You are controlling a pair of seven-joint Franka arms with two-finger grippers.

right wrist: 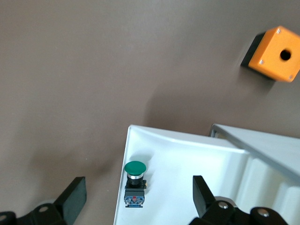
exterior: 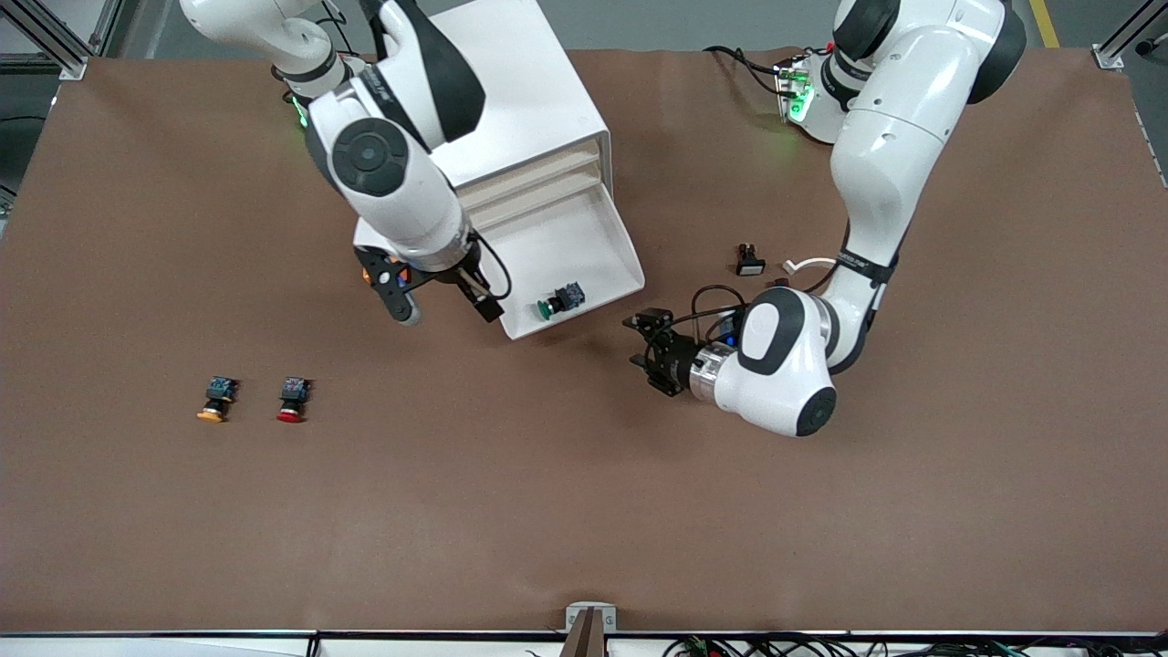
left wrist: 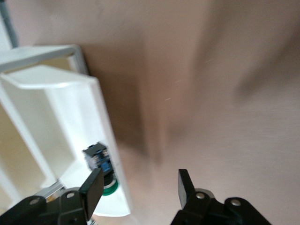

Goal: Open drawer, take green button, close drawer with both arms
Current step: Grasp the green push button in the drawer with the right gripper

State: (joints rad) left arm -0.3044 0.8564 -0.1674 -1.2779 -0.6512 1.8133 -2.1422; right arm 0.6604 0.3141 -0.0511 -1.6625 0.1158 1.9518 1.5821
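The right end effector hangs with fingers spread wide and empty, high above the drawer's front corner on the right arm's side. From there the button lies toward the left arm's end, inside the pulled-out drawer hard against the front wall. It rests on its side, green cap toward the right arm's side, dark body pointing toward the left arm's side, so its long axis runs roughly across the drawer's travel. In the right wrist view the button sits between the spread fingers.

The left end effector is also open and empty, low over the bench just off the drawer's other front corner. Both are near; the right looks better placed, since it points down while the left is tilted.
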